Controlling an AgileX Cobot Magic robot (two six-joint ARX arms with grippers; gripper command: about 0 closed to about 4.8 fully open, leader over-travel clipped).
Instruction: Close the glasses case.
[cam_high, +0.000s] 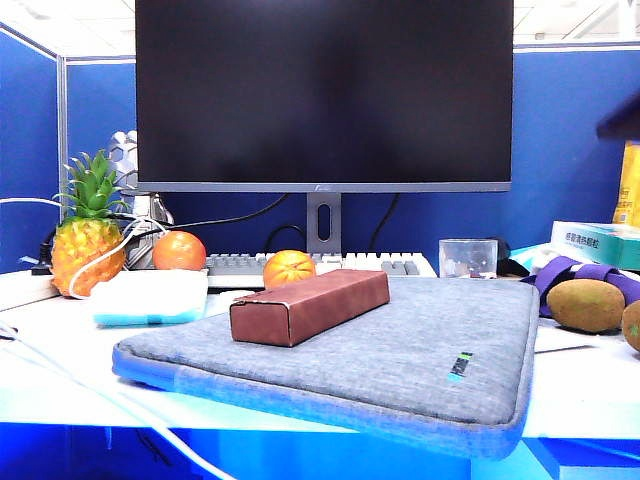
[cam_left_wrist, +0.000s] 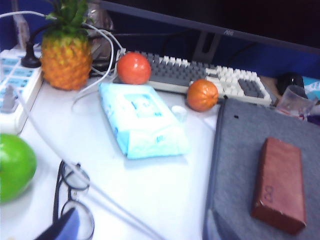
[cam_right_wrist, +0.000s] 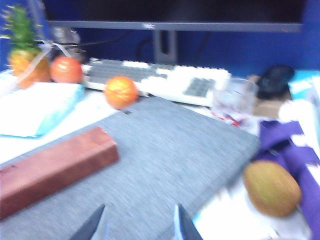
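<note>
The right wrist view is blurred; only the two finger tips of the right pincer (cam_right_wrist: 139, 222) show at the frame's edge, partly open and holding nothing, above the grey sleeve (cam_high: 420, 350). The left pincer is partly open. One glasses case (cam_high: 310, 305), lid shut, lies on the sleeve's left part on the tabletop (cam_high: 60, 340). Two oranges (cam_high: 179, 250) (cam_high: 289, 268) sit before the keyboard (cam_high: 370, 265), one pineapple (cam_high: 88, 240) far left. One kiwi (cam_high: 585, 305) shows whole; another is cut off at the right edge.
</note>
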